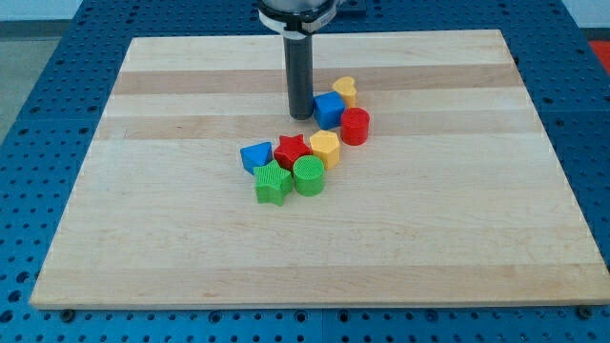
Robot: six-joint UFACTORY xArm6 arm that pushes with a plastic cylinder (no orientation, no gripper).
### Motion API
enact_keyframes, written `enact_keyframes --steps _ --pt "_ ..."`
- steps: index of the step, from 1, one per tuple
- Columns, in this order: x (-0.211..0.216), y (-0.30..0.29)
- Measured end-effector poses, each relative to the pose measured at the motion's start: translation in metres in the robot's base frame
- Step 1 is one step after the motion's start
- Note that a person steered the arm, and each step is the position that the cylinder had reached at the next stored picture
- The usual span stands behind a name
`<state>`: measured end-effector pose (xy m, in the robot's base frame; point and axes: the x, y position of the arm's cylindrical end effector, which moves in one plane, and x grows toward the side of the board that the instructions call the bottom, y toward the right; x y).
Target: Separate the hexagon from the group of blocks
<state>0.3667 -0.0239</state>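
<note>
A yellow hexagon (325, 147) sits in the middle of a chain of blocks on the wooden board (191, 238). It touches a red star (292, 151) on its left and a green cylinder (309, 176) below it. A red cylinder (355, 126) lies just up and right of it. A blue cube (329, 110) and a yellow heart (345, 90) lie further up. A blue block (255, 156) and a green star (274, 183) end the chain at the left. My tip (301, 115) rests on the board just left of the blue cube, above the red star.
The board lies on a blue perforated table (38, 76). The arm's mount (295, 11) shows at the view's top.
</note>
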Motion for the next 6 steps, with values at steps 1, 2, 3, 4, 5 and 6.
enact_keyframes --steps 1,2,3,4,5,6 --pt "0.047 -0.003" --pt "0.076 0.014" --pt "0.085 0.041" --pt "0.085 0.061" --pt "0.085 0.085" --pt "0.078 0.085"
